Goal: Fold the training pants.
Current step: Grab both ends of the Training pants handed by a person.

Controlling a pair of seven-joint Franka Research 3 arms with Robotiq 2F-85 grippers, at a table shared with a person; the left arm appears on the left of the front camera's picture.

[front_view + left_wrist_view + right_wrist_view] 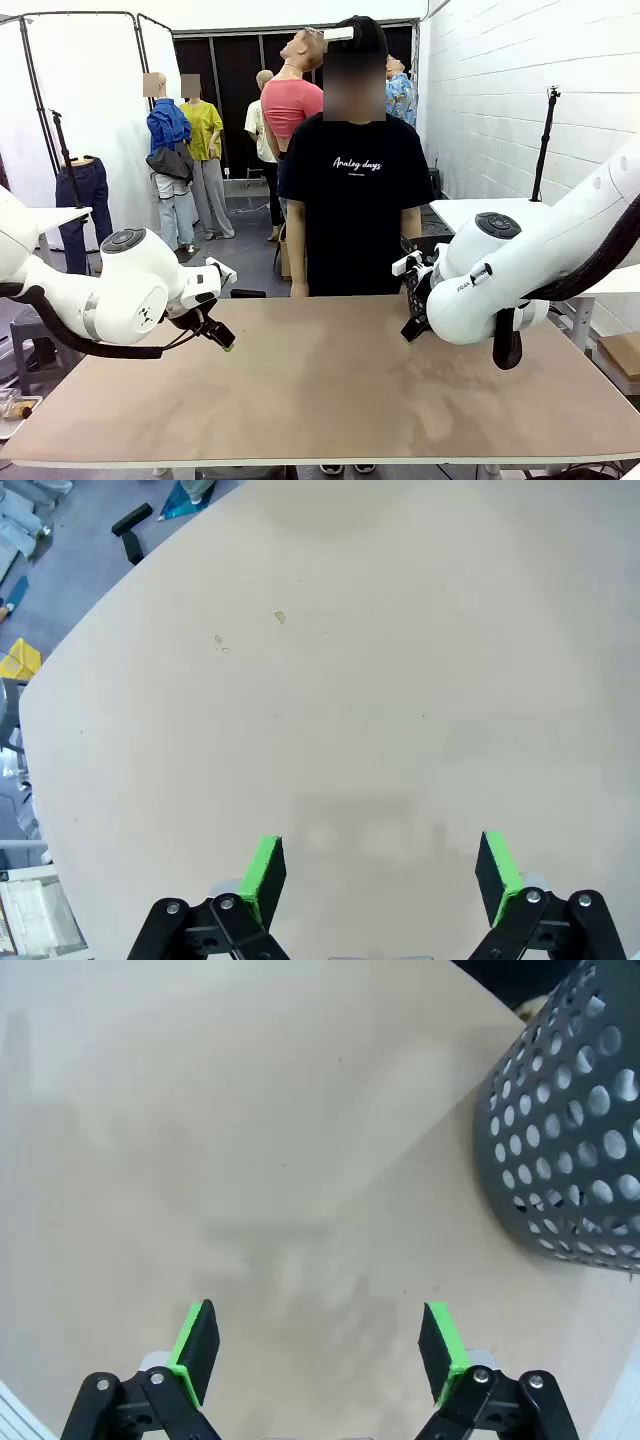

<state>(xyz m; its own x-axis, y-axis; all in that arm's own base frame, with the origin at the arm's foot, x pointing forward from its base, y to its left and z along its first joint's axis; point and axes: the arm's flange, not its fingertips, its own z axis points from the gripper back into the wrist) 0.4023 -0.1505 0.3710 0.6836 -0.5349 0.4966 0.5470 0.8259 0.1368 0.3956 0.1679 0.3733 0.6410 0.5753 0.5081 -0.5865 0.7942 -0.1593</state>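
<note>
The left gripper [224,341] is held just above the far-left part of the table [330,410], with its jaws spread wide and nothing between the green pads [264,875]. The right gripper [410,336] is poised likewise over the far-right part, jaws wide and empty, close beside a dark perforated basket [570,1130]. Where the training pants are cannot be told: the brown surface under both wrists is bare, and whether they lie in the basket cannot be judged, as its inside is hidden. A person [352,200] is stood at the far edge, between the two arms, with arms hanging down. The main risk is judged to lie in the garment's arrival. If it is laid down or handed over while the grippers are kept this low, the fabric may be draped over a finger or snagged on a pad, and the fold would be begun on a crumpled piece. If the pants are spread askew or bunched, a single layer may be pinched and the legs dragged out of line. The basket may be knocked by a reach of the right arm, since it is stood so near. A hand of the person could also be met if the middle of the table is approached from both sides at once.
</note>
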